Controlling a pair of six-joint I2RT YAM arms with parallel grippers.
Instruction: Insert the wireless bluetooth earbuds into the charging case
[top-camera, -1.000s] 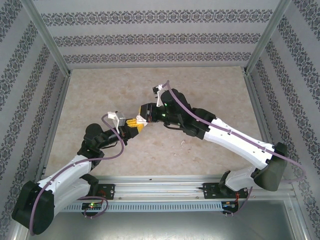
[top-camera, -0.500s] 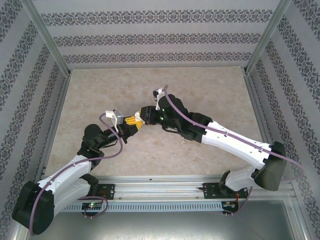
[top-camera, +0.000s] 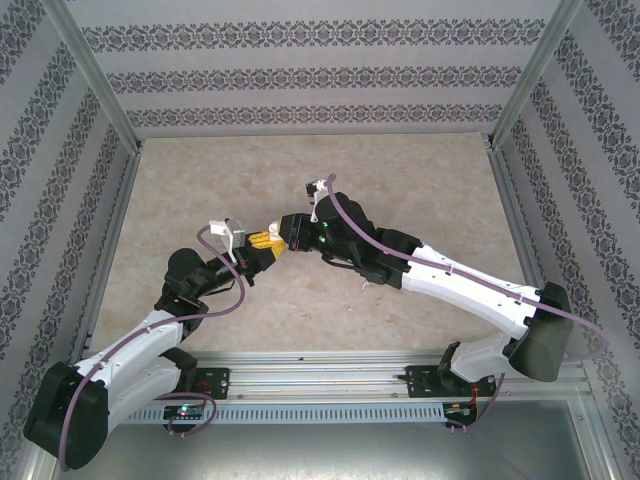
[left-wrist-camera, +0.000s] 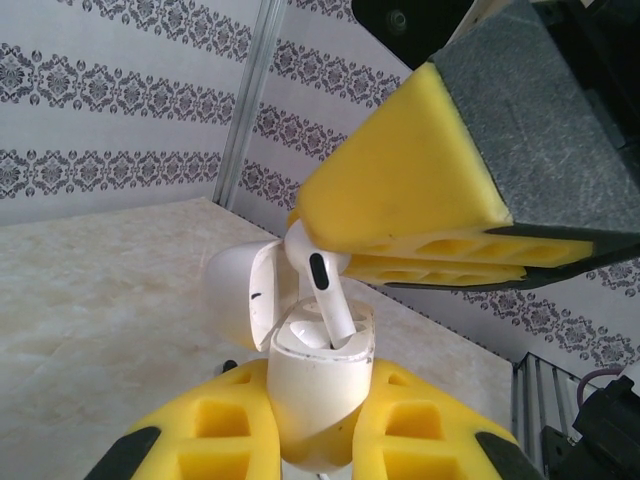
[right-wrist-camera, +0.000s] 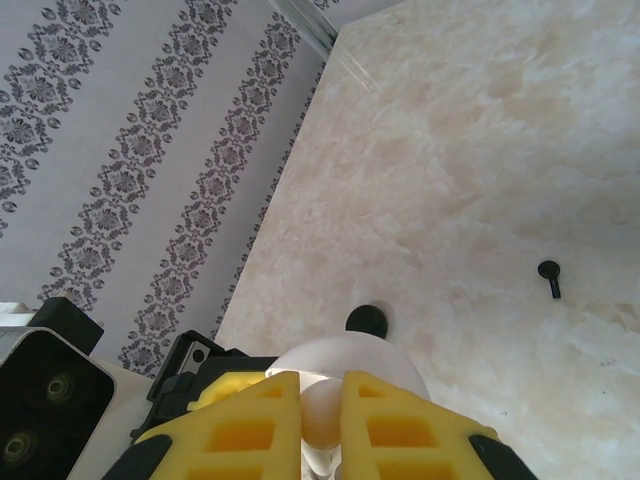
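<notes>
Two arms are meeting in mid-air over the bench. The left arm has the left jaws pinching the lower body of a little white case, with its lid flipped open off to one side. The right arm hangs over it, the right jaws pressed onto the head of a white earbud. The stem pokes down into the mouth of the case, right between the two sets of jaws. It's leaning a bit and doesn't look seated yet. There's something white in the slot beside it, but I can't tell if that's another bud.

Down on the bench, well beyond the right jaws, lies a black earbud with its stem showing. There's also a dark blob just past the lid, probably a second one.

Handling-wise, I'd guess these buds weigh next to nothing and are hard, glossy and slippery, so they'll want to twist or squirt out of a pinch. Holding the rounded head and leaving the stem free looks right to me, since the stem has to line up with the slot. The case is light and smooth too, so I'd grip it low on the body, clear of the hinge.
</notes>
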